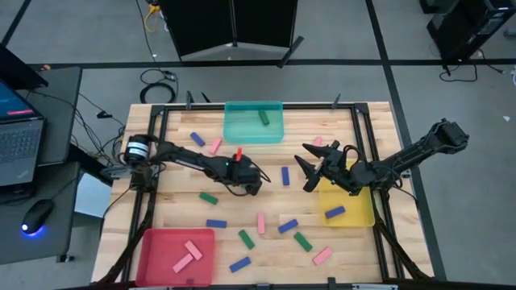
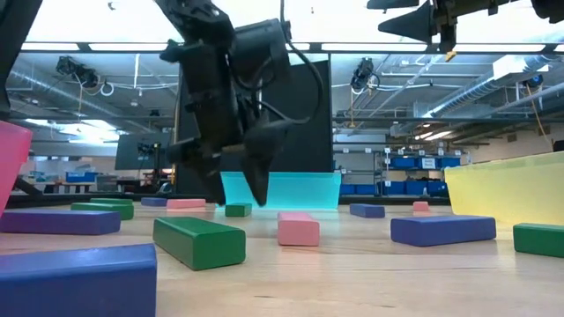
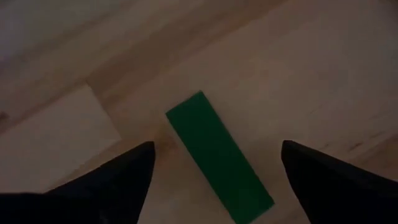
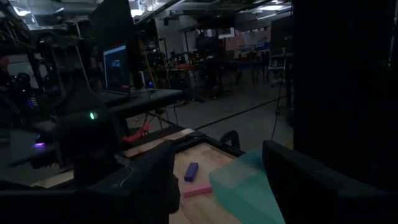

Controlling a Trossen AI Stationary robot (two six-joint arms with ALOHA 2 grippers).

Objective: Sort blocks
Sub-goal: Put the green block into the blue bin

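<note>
Green block (image 3: 217, 158) lies flat on the wooden table (image 3: 323, 74), directly between the left gripper's (image 3: 214, 180) widely spread fingers, untouched. Right gripper (image 1: 310, 167) hovers beside the yellow tray (image 1: 359, 211), fingers apart, empty.

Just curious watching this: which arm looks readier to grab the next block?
The left. Its open gripper hangs right over a green block, fingers either side. The right gripper is raised near the yellow tray, over nothing.

Setting: robotics laboratory in a large industrial hall. Evidence recorded: exposed ceiling ducts (image 2: 62, 84) and strip lights (image 2: 370, 47); shelving with blue bins (image 2: 414, 162); a laptop (image 1: 18, 133) and mouse (image 1: 34, 216) beside a framed wooden table (image 1: 379, 121); cables (image 1: 158, 79) on the floor.
</note>
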